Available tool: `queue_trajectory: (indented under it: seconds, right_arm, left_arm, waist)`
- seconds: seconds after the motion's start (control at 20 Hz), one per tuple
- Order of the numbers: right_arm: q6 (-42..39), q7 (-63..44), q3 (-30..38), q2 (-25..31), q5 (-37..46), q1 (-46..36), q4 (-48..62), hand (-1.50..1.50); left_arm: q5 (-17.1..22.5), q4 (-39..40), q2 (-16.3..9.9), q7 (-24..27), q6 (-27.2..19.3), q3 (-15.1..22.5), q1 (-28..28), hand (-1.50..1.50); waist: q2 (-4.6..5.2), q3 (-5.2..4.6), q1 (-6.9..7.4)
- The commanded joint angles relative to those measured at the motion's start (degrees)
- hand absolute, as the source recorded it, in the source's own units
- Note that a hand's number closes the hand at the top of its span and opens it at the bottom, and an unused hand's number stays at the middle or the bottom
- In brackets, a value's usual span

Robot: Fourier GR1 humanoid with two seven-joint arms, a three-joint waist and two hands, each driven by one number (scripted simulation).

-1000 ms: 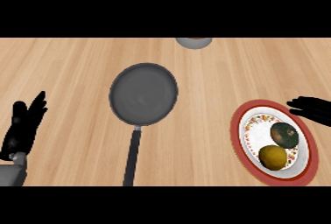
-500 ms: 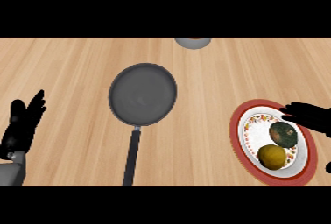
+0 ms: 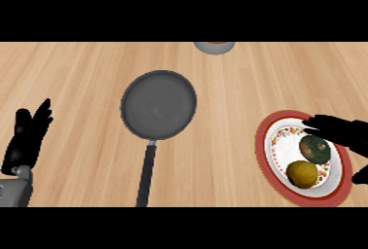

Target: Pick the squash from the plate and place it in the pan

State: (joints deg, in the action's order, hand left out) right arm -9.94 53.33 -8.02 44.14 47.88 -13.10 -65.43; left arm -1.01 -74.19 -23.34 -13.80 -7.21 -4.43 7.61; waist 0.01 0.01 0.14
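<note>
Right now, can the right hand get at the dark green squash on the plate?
Probably yes. The right hand hovers over the plate right beside the squash, with nothing between them; the yellow fruit sits nearer the robot, clear of the path.

On the bench (image 3: pixel 86 68), the pan (image 3: pixel 159 104) lies left of the plate (image 3: pixel 267 160), handle pointing near. The squash (image 3: pixel 315 149) sits on the plate behind a second fruit (image 3: pixel 303 173). A bowl (image 3: pixel 213 47) stands at the far edge.
</note>
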Motion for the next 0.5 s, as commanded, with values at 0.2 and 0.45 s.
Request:
queue_trajectory:
  seconds: [0.2,0.45]
  right_arm:
    - [-1.8,2.5,1.9,-3.4,5.5,-4.3,6.2,-1.5]
    - [1.0,0.7,0.9,-6.9,9.7,-4.5,8.0,-1.5]
  left_arm:
    - [-1.1,-2.7,0.7,-0.1,3.1,-2.0,-1.7,0.0]
    - [-2.7,-2.4,2.1,-2.2,2.2,-2.2,0.5,0.0]
  waist:
    - [0.0,0.0,0.15]
    - [0.03,0.0,0.06]
